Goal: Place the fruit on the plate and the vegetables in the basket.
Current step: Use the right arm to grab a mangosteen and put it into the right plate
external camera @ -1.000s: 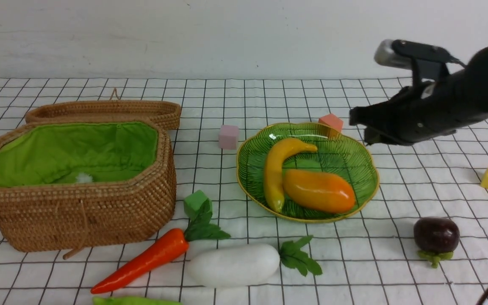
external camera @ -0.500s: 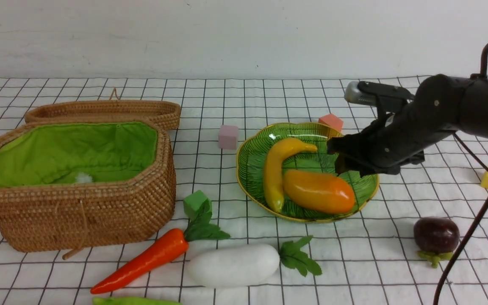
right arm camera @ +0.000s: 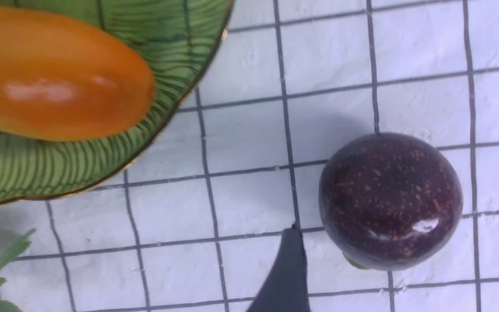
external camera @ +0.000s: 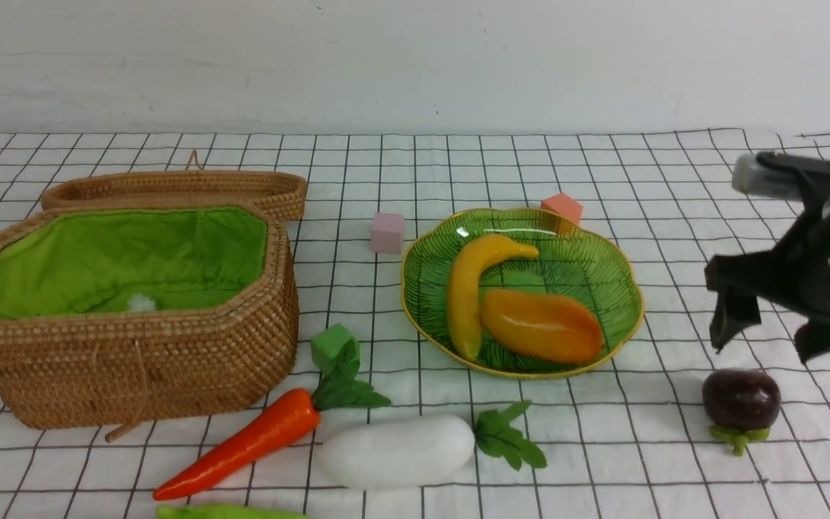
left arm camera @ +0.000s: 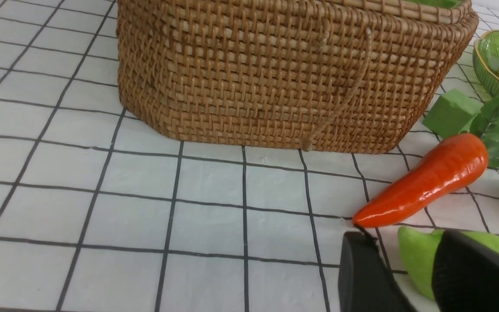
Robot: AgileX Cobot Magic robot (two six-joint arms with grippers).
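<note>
The banana (external camera: 469, 288) and mango (external camera: 541, 324) lie in the green plate (external camera: 602, 263). On the cloth to the plate's right rests the dark purple fruit (external camera: 741, 398). My right gripper (external camera: 764, 349) hangs open just above it, one finger to each side in the right wrist view (right arm camera: 407, 242). The carrot (external camera: 249, 443) and white radish (external camera: 395, 450) lie in front of the open basket (external camera: 134, 360). The green pod (external camera: 228, 512) lies at the near edge. My left gripper (left arm camera: 401, 242) hangs part open above the pod's end (left arm camera: 418, 260), with cloth showing beside one finger.
The basket's lid (external camera: 177, 189) leans behind it. A pink cube (external camera: 387, 232) and a salmon cube (external camera: 563, 207) sit behind the plate. A green cube (external camera: 332, 346) rests by the carrot's leaves. The radish's leaves (external camera: 509, 436) spread toward the plate.
My right arm has swung from above the plate to the right and down over the purple fruit, and its jaws have opened. The yellow cube is now hidden behind it.
</note>
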